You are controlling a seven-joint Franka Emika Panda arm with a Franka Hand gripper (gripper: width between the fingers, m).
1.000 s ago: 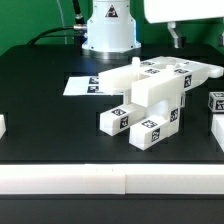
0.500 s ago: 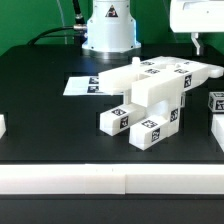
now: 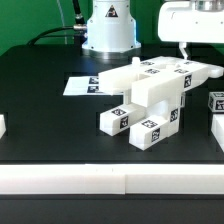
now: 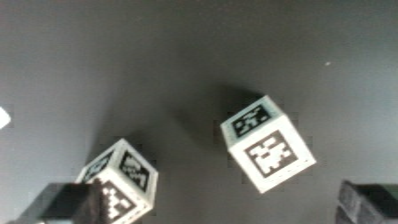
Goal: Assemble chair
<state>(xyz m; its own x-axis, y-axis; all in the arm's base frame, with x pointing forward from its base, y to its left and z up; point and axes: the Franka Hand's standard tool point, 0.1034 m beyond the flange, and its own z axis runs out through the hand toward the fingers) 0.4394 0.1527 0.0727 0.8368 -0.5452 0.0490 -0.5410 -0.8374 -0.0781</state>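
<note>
**Black table [image 3: 40, 120] carrying chair parts and the marker board**

The chair [image 3: 150, 95], a cluster of white tagged parts, rests on the table below the gripper [image 4: 217, 203] and off to one side of it. Straight beneath the gripper, a tagged block [image 4: 267, 145] and a second tagged block [image 4: 121, 180] lie apart on the dark surface. The marker board [image 3: 82, 86] lies flat beyond the chair, farther from the gripper. A small white piece [image 3: 2, 127] lies farthest away.

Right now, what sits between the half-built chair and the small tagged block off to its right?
Nothing. In the exterior view, only bare black table separates the chair from the block.
</note>
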